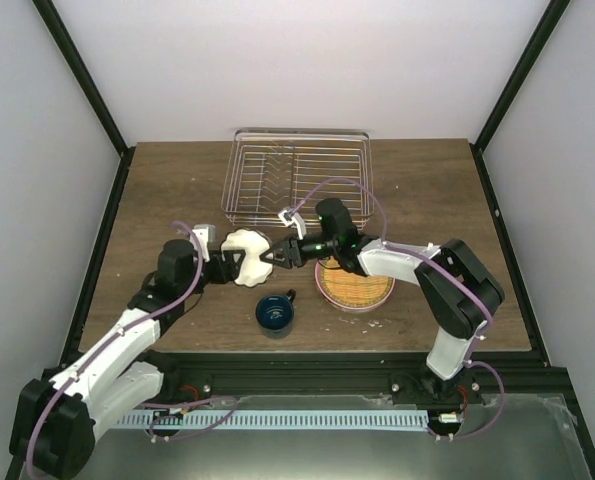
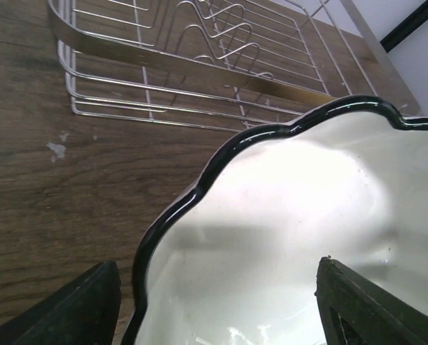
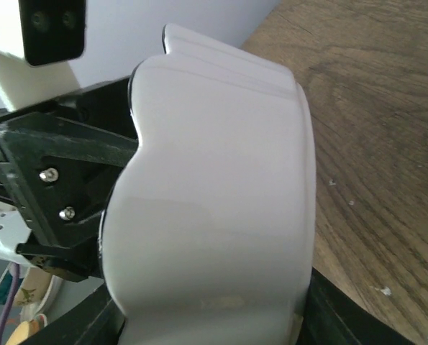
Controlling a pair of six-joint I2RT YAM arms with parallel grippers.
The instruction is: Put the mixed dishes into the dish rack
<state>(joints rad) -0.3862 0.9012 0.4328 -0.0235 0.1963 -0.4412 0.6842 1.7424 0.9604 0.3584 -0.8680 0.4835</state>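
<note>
Handover of the small white scalloped bowl between the two arms, above the table, a little left of its middle. The bowl is tipped on its side, just near of the dish rack and outside it.

Left gripper: you see in the left wrist view that its fingers stand spread, one outside the dark rim and one over the white inside, neither pressing the wall.

Right gripper: it meets the bowl from the right. In the right wrist view its fingers sit on either side of the bowl's outer wall, so judge it pinching the bowl and carrying it alone.

Step in hand: passing the first dish to the arm nearer the rack, which holds no dishes. Your next move likely calls for drawing the left arm clear to the left, then swinging the bowl far over the rack's near wall and setting it down among the prongs. A slip is a risk, as the grip is on a curved wall.

Waiting: the dark blue mug near the centre, and the yellow-lime plate lying on the pink plate to its right. No mint-green plate can be made out.

Surface: dark wood-grain board with a few pale specks. Room: plain pale walls and black corner posts.
</note>
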